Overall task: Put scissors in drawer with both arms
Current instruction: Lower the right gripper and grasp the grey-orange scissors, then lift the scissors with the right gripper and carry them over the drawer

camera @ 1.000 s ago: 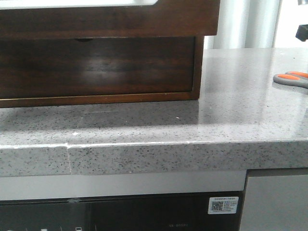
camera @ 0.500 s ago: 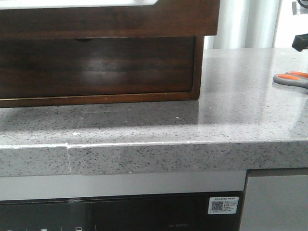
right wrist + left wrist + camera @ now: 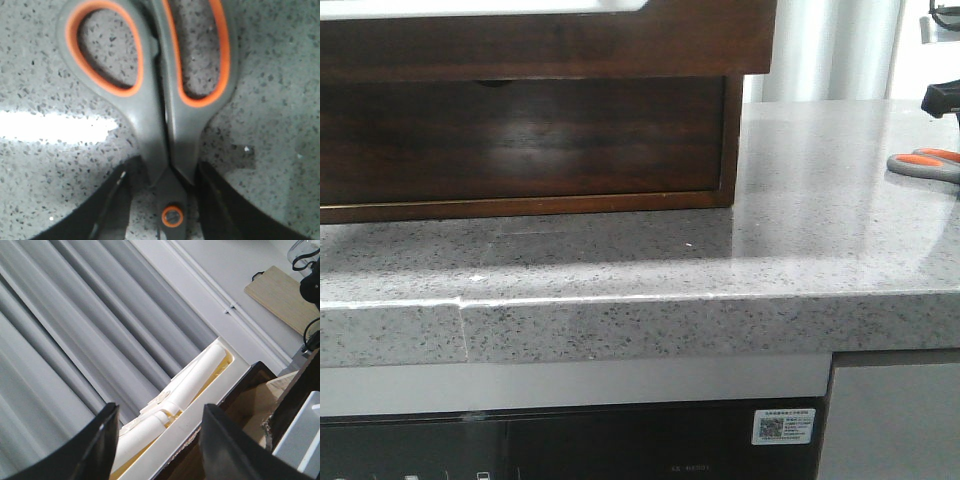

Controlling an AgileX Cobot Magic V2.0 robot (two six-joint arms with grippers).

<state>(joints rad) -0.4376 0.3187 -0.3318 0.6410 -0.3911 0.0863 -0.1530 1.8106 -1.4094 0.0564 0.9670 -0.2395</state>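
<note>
1. Right gripper [image 3: 160,200] has dropped lower over the last second: in the front view its black tip [image 3: 942,98] sat high at the right edge, now it hangs just above the small scissors with grey handles and orange-lined finger loops [image 3: 925,163].
2. Scissors lie flat on the grey speckled stone counter [image 3: 800,220], far right, well apart from the dark brown wooden drawer unit [image 3: 520,140]. They have not moved across the frames.
3. Right wrist view: jaws are apart, one black finger [image 3: 107,210] on each side of the scissors [image 3: 160,125] near the orange pivot screw [image 3: 172,216], where the grey handles narrow. Not clamped yet; whether the fingers touch the counter cannot be told.
4. Meaning: reach phase looks nearly done; next step is likely closing on the narrow neck, then lift. Grip spot is slim and close to the counter, so slip or scraping is a risk.
5. Left gripper [image 3: 160,450]: jaws apart, holding nothing, raised and looking over a white tray of pale rolled items [image 3: 200,377] and a dark wooden edge, with grey curtain behind.
6. Drawer with the long white-showing cut-out [image 3: 550,35] at the top of the front view already overhangs the drawer front below it; how far out it stands is unclear.
7. Progress: early, scissors still to be grasped and carried left to the drawer.
</note>
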